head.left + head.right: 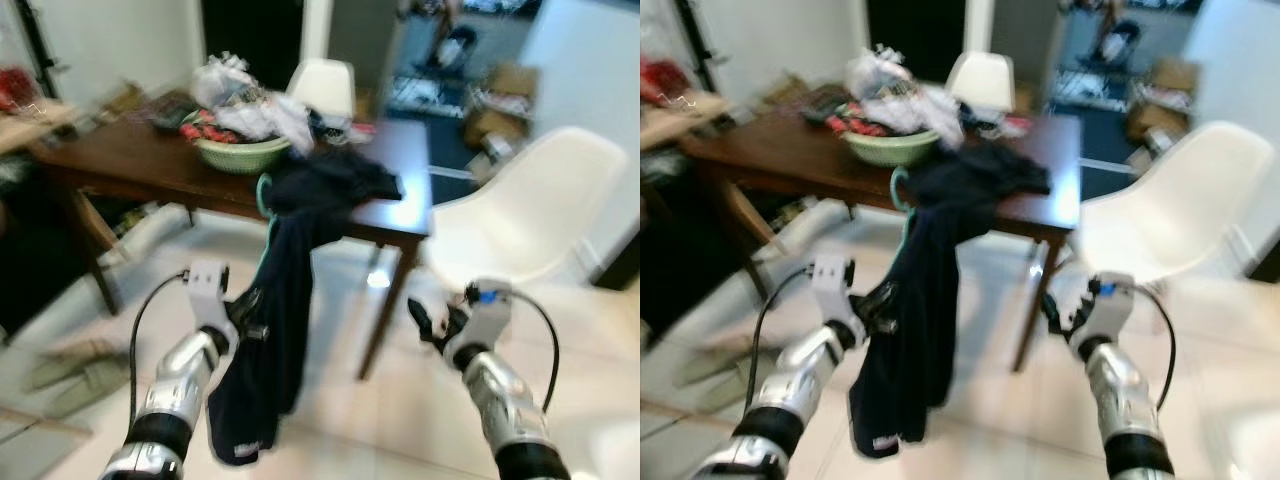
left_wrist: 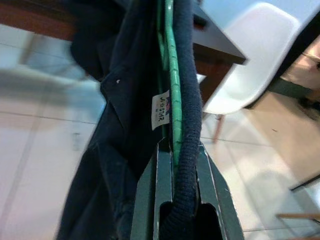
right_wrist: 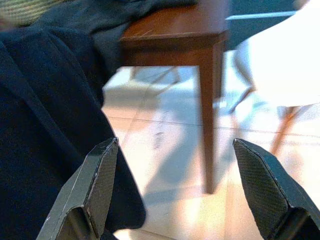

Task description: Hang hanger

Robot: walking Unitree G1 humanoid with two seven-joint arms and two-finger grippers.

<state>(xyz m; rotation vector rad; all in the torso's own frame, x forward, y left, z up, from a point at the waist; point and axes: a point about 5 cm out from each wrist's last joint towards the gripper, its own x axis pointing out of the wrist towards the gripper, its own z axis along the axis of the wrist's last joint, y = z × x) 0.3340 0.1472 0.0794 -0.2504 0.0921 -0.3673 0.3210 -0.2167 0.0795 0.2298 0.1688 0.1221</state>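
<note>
A dark navy garment [image 1: 290, 280] hangs on a green hanger [image 2: 171, 85], whose hook [image 1: 263, 190] shows at the edge of the brown table [image 1: 400, 205]. Part of the garment still lies on the tabletop. My left gripper [image 2: 179, 200] is shut on the hanger and the garment's thick collar, low in front of the table. My right gripper [image 3: 175, 185] is open, held in the air to the right of the hanging garment, with nothing between its fingers [image 3: 95, 180].
On the table stand a green basket [image 1: 240, 152] with crumpled bags and clutter. A white chair [image 1: 530, 215] stands to the right of the table, another white chair [image 1: 322, 85] behind it. Pale tiled floor [image 1: 380, 420] lies below. Boxes sit at the far right.
</note>
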